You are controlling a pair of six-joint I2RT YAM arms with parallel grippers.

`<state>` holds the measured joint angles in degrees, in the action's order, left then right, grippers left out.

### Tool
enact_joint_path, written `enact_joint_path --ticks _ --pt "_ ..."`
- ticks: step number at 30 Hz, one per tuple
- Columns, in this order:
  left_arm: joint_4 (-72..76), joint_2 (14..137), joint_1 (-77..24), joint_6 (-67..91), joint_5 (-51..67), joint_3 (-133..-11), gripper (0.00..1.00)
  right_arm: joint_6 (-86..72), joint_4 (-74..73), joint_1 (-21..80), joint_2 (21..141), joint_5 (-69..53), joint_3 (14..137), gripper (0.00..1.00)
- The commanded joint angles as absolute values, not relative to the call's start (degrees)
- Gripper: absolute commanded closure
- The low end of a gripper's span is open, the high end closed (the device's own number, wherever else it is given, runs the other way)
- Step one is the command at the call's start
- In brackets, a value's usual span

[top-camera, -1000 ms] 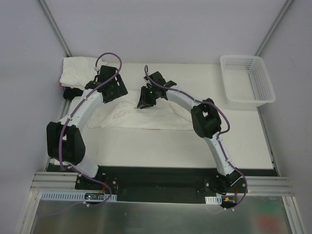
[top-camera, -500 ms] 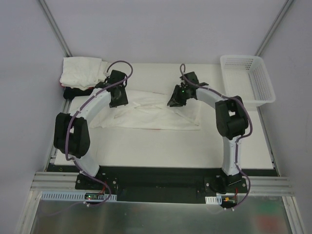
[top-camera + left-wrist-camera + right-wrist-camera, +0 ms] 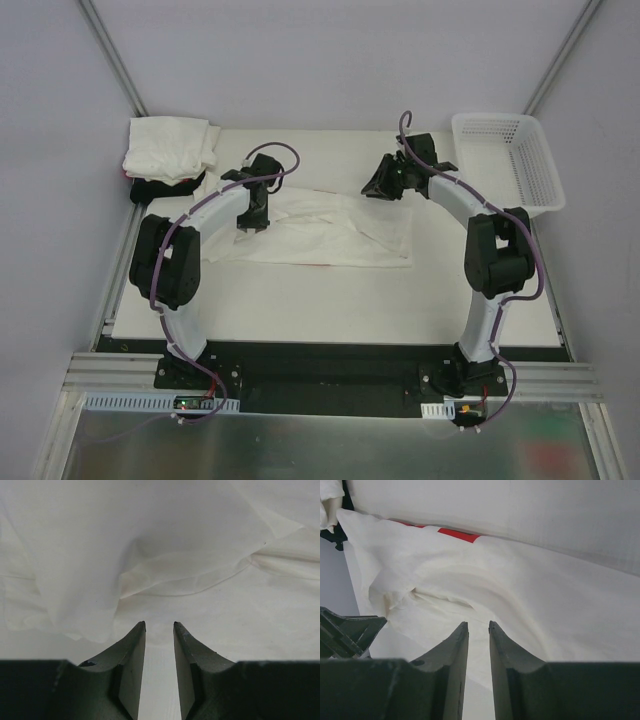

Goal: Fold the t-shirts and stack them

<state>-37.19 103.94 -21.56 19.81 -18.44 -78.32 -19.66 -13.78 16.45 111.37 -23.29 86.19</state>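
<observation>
A white t-shirt [image 3: 325,232] lies spread and creased across the middle of the table. My left gripper [image 3: 254,214] hangs over its left end, jaws a narrow gap apart with nothing between them. In the left wrist view that gripper [image 3: 159,625] points at rumpled white cloth [image 3: 165,555]. My right gripper [image 3: 379,188] is above the shirt's far right corner, also slightly open and empty. In the right wrist view this gripper [image 3: 478,624] faces a white fold [image 3: 485,585], and a red strip [image 3: 457,534] shows past the cloth's edge. A pile of folded white t-shirts [image 3: 168,148] sits at the far left corner.
A white mesh basket [image 3: 508,170] stands at the far right of the table [image 3: 330,305]. Something black [image 3: 152,188] lies against the near side of the folded pile. Grey walls close in the far side and both flanks.
My left gripper came lower, the right one shifted right and farther away. The shirt, already spread out before, still lies stretched across the table. My left jaws narrowed a lot.
</observation>
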Motion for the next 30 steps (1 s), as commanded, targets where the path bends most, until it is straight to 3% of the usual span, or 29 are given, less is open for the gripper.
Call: enact_joint_path --ticks 1,30 --pt "-40.17 103.09 -21.97 18.02 -21.80 -79.54 0.71 -19.16 -12.92 15.12 108.02 -24.17 85.17 0.74" --pt "-41.05 112.32 -19.34 17.40 -26.54 -82.62 0.68 -20.21 -10.72 11.95 104.68 -25.75 81.83 0.75"
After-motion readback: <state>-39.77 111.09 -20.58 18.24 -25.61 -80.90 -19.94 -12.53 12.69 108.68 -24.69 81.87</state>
